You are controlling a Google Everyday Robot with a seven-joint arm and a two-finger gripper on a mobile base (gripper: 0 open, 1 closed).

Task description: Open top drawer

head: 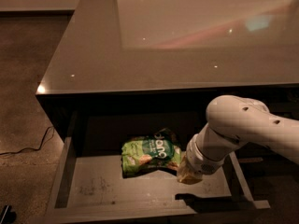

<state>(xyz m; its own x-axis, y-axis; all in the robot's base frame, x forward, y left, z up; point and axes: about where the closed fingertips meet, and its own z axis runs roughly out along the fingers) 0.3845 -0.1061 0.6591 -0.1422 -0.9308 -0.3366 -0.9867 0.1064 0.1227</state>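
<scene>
- Top drawer [100, 190]: pulled well out from under the front edge of the counter [140, 55]; pale grey floor and side walls exposed; front panel at the bottom edge of view, handle not visible.
- Contents: green snack bag [150, 154], lying flat toward the rear of the floor.
- Claw [189, 173]: inside the drawer, low over its floor, just right of the bag; whether apart or together cannot be told.
- Task status: judged essentially complete; remaining at most, lifting the white arm [238, 125] clear.
</scene>
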